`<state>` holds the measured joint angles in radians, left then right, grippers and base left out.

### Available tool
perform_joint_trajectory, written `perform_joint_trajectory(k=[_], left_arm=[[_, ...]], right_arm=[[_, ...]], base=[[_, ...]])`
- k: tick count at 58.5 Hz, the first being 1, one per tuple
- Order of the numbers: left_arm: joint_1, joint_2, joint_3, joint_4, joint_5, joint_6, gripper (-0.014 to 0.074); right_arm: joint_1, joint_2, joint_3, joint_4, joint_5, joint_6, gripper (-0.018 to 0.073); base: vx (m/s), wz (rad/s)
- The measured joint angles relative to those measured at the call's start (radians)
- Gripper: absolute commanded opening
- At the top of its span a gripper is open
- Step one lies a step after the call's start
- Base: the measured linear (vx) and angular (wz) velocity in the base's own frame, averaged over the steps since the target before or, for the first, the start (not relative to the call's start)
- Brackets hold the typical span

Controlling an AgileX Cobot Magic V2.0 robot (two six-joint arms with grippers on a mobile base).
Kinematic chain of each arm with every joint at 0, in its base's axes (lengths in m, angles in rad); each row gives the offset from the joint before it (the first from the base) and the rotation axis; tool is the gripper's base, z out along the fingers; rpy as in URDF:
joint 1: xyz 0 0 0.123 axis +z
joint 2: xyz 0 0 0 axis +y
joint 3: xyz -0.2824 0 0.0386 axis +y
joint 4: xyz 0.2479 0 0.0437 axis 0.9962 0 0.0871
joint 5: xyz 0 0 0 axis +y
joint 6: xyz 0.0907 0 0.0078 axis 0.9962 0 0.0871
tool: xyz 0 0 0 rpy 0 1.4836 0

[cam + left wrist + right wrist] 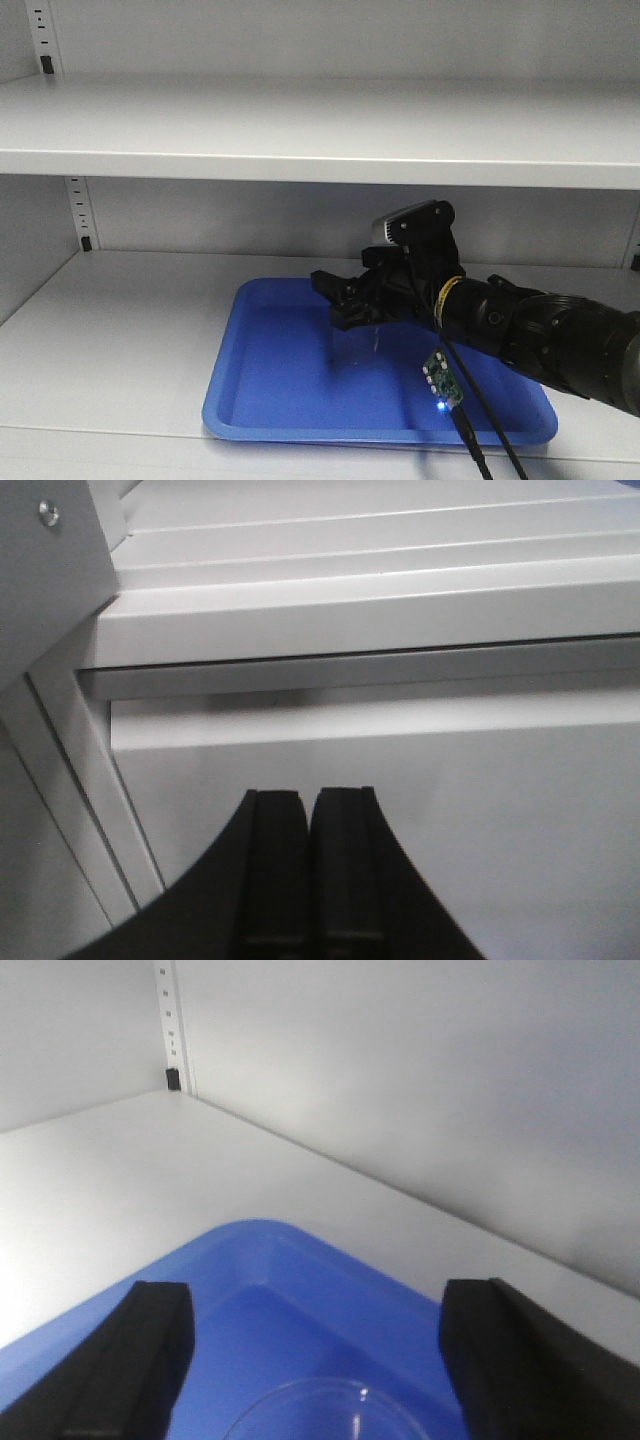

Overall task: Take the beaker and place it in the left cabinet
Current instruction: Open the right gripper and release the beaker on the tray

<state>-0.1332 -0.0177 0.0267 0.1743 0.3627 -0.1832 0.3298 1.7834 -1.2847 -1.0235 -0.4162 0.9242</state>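
Currently your right gripper (345,300) fingers spread wide, seemingly straddling clear beaker (355,345) in blue tray (250,400); left gripper (310,810) fingers pressed together.

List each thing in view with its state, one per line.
beaker: upright in the tray, between the open fingers, not gripped as far as shown
tray: flat on the shelf
right gripper: open, around the beaker
left gripper: shut, holding nothing, facing the cabinet
shelf: holds the tray
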Motion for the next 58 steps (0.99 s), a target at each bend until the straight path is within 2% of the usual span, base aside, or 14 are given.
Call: perform_joint_trajectory(k=[3,4,11,19,47,58], left_arm=[[0.0,0.0,0.0,0.0,0.0,0.0,0.0004],[0.0,0.0,0.0,0.0,0.0,0.0,0.0004],[0.0,0.0,0.0,0.0,0.0,0.0,0.0004],[0.0,0.0,0.0,0.0,0.0,0.0,0.0004],[0.0,0.0,0.0,0.0,0.0,0.0,0.0004],[0.0,0.0,0.0,0.0,0.0,0.0,0.0004]], right_arm=[[0.0,-0.013,0.0,0.0,0.027,0.009,0.0331],[0.0,-0.016,0.0,0.0,0.041,0.013,0.0265],[0.0,-0.048,0.006,0.001,0.137,0.076,-0.0016],[0.0,-0.108,0.063,-0.009,0.192,0.115,-0.0011],[0.0,-0.367,0.39,-0.064,0.219,0.118,-0.0005],[0.0,-0.458,0.459,-0.068,0.232,0.119,-0.0005]], base=[[0.0,0.0],[0.0,0.0],[0.0,0.0],[0.0,0.0],[0.0,0.0],[0.0,0.0]])
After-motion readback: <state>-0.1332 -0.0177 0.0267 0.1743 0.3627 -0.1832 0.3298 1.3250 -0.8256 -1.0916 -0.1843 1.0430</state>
